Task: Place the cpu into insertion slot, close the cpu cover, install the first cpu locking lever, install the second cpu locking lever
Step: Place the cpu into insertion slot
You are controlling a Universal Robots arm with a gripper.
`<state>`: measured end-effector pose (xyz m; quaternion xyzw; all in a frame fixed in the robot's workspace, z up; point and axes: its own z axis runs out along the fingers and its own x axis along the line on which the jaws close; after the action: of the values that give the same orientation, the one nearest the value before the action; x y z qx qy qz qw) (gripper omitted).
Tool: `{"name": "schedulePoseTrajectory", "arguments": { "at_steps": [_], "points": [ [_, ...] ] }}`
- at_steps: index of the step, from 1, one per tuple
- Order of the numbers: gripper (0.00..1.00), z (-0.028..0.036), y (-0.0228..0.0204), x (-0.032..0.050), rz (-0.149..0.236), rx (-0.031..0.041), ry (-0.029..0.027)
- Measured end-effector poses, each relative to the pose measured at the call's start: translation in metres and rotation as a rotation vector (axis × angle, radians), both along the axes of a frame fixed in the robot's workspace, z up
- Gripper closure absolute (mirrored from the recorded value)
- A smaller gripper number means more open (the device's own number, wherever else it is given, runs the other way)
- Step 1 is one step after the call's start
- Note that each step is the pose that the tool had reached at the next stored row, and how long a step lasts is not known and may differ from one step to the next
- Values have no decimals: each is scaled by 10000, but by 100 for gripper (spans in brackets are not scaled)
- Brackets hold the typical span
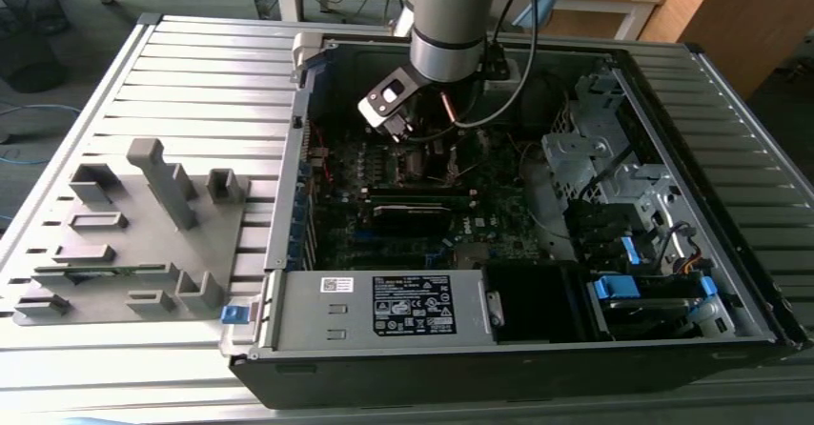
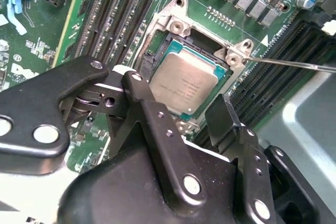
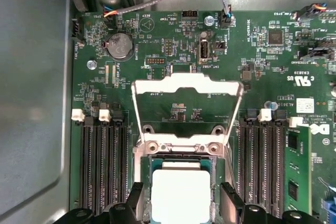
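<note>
**Exterior view:** UR arm (image 1: 445,15) drops near-vertical from 12 o'clock into the open PC case (image 1: 509,373). Its wrist is angled so the gripper (image 1: 404,125) noses down at the motherboard (image 1: 356,239), approx. mid-case. A grey parts fixture (image 1: 128,234) sits on the slatted table (image 1: 191,63) at 9 o'clock of the case, i.e. the exterior view's left, well apart from the work.

**Second wrist view:** the cpu (image 2: 184,80) lies flat in the insertion slot (image 2: 176,43), silver face up. I'd judge it seated, w/ edges square to the rim. The gripper (image 2: 176,92) hangs right over it, jaws spread wider than the chip. There's a finger (image 2: 144,108) on each side, seemingly not pinching, prob. so the chip isn't dragged. A thin wire locking lever (image 2: 294,64) sticks out past the socket corner, unlatched — that leaves the cover free to swing.

**First wrist view:** the cpu cover (image 3: 186,85) is folded back off its hinge and green board shows through its window, so the slot is exposed and the cover not yet closed. The cpu (image 3: 181,182) sits between the two fingertips. Memory slots (image 3: 102,166) flank the socket on both sides.
</note>
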<state>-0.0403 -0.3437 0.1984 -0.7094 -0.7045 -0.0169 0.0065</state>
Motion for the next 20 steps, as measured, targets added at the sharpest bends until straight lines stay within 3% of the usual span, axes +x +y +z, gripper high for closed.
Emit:
{"name": "schedulePoseTrajectory", "arguments": {
  "at_steps": [10,18,20],
  "points": [
    [33,160,0,0,0,0,0],
    [33,170,0,0,0,1,0],
    [40,171,0,0,0,0,0]
  ]
}}
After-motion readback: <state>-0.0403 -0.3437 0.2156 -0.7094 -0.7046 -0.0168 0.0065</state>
